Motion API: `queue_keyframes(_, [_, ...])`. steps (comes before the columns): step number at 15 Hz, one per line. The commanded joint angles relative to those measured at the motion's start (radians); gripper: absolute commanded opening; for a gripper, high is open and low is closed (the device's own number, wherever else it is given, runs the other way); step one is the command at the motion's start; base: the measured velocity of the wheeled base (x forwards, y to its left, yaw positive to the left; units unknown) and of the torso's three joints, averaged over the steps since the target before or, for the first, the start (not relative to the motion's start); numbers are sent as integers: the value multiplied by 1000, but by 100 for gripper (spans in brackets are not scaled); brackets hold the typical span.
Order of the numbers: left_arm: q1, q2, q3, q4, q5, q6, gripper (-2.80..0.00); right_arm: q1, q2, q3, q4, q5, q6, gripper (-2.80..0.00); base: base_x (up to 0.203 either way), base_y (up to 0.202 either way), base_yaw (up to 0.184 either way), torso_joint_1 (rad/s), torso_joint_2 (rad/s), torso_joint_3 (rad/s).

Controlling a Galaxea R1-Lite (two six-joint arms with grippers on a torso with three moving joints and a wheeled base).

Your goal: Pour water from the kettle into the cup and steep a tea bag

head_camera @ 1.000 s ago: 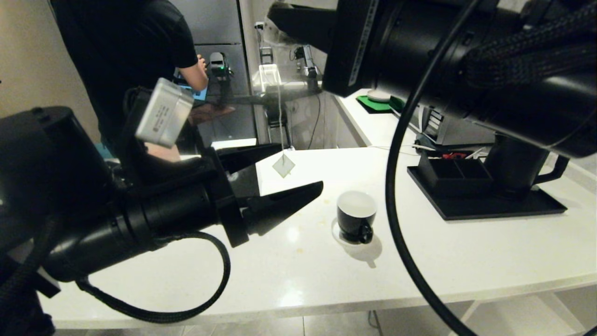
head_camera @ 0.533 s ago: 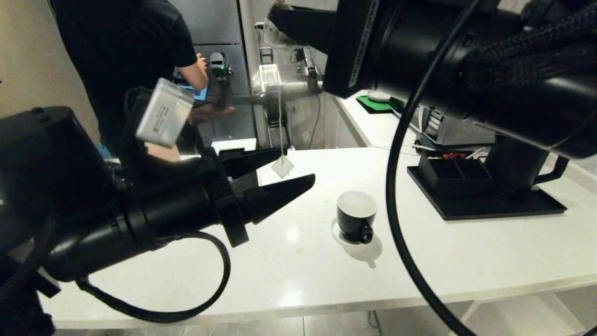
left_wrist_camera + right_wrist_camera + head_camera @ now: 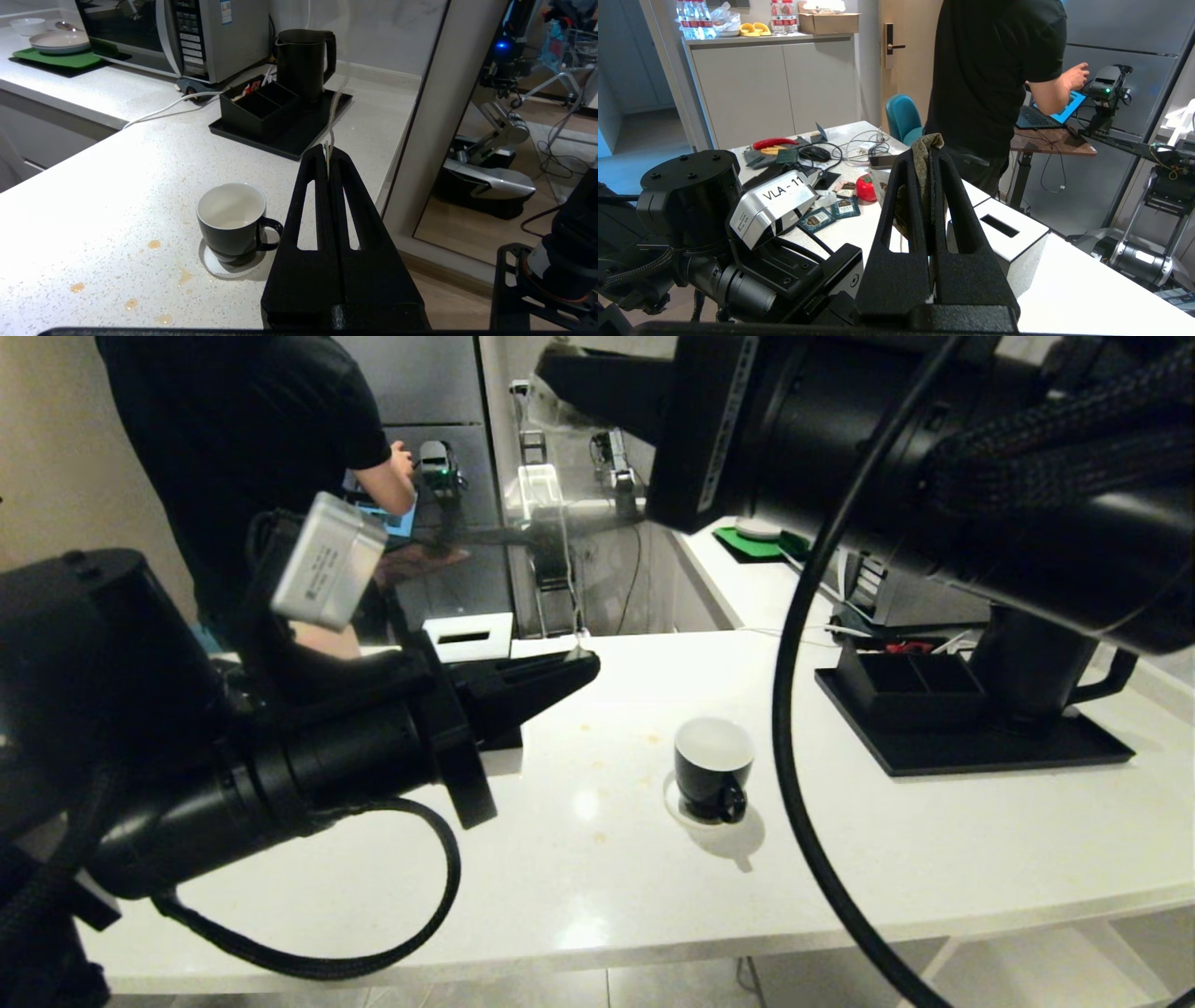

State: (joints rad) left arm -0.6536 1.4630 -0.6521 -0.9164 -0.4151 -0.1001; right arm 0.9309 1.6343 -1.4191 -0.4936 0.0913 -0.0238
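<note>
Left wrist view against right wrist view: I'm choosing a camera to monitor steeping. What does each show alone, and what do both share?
Only the left wrist view shows the cup, the kettle and the left gripper shut on the string. Only the right wrist view shows the right gripper shut on the tea bag, and a person. Both show the white countertop.

The cup is small, round and black with a white inside, upright on a white saucer on the pale counter, its loop handle turned toward six o'clock. At about two o'clock from it, well apart, the matte black kettle stands upright on a black tray. The tea bag, brownish and crumpled, is pinched up high; its pale string hangs slack.
</note>
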Motion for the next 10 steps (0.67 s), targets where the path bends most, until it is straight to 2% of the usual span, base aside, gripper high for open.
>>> queue_keyframes(1, [-1, -3, 2, -6, -2, -1, -280, 0, 1, 1, -4, 1, -1, -280, 0, 0, 0, 0, 0, 0])
queue_keyframes(10, [2, -9, 2, -6, -2, -1, -280, -1, -11, 43, -13, -1, -1, -280, 0, 0, 0, 0, 0, 0])
